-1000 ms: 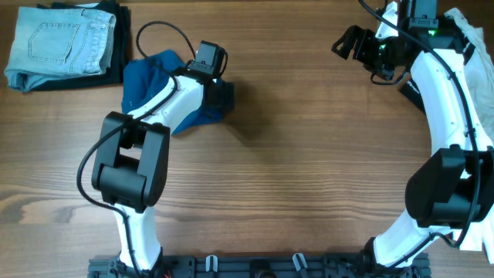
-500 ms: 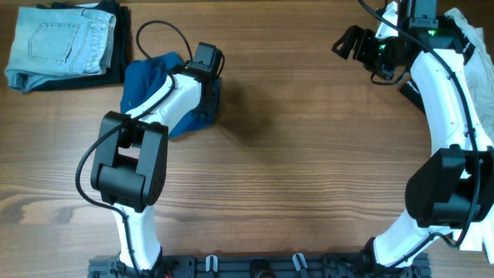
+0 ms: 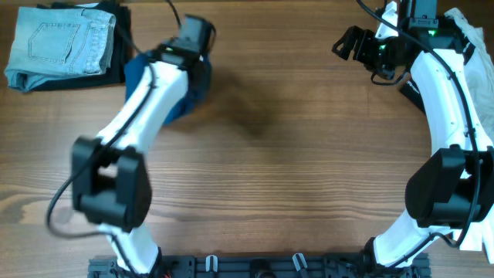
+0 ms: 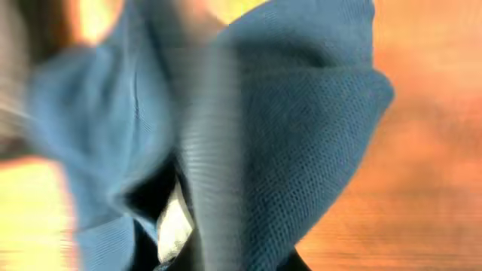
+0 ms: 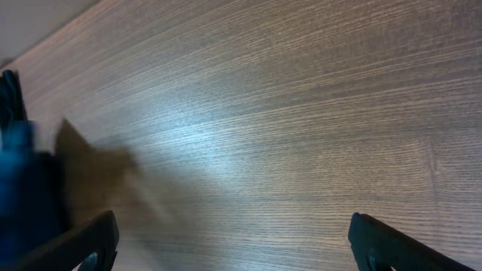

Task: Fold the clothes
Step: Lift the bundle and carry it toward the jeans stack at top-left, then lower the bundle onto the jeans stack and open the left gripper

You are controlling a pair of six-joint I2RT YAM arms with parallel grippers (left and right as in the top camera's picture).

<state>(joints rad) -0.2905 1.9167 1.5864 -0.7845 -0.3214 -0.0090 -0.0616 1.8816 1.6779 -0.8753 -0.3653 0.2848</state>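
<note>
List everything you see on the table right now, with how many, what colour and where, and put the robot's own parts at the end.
jeans: one folded pair, light blue, top-left corner of the overhead view.
dark garment: one, black, under the jeans, showing along their right side.
blue garment: one, blue, crumpled, just right of the jeans and partly under the left arm; it fills the left wrist view.
pale cloth: one, whitish, at the top-right edge behind the right arm.
table: one, brown wood.
left arm: one, white and black, reaching over the blue garment; its fingers are hidden by cloth.
right gripper: one, black, open, above bare wood.
</note>
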